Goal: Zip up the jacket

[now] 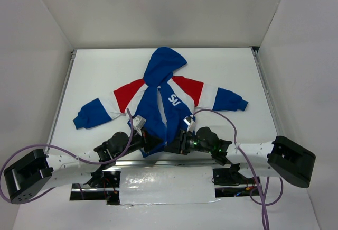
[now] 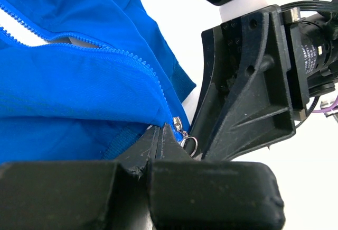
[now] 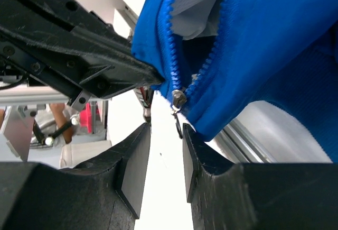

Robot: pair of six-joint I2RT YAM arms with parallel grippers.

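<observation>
**Both grippers crowd the jacket's hem**

The white table [image 1: 232, 66] sits inside plain white walls [image 1: 158, 8]. The jacket [image 1: 158, 98] lies flat on it, front up, near the middle. Its blue hood points to the far side, its red, white and blue sleeves are spread to either side, and its hem lies at the near edge. A crinkled silver sheet [image 1: 166, 185] covers the table edge between the arm bases. A purple cable [image 1: 222, 115] loops over the jacket's lower right part.

From above, the two black grippers meet at the hem and hide the bottom of the zip. The left gripper [image 2: 161, 135] has its jaws pressed fully together, pinching the blue hem edge just beside the zip. The right gripper's bulky body fills the right half of that wrist view.

The right gripper [image 3: 166, 135] is partly open and grips nothing (a clear gap shows between its fingers).

The zipper teeth [image 3: 174, 39] spread apart above the slider [image 3: 178, 99], which sits low at the hem. Its pull ring [image 3: 178, 127] hangs at the mouth of the right gripper's gap.
</observation>
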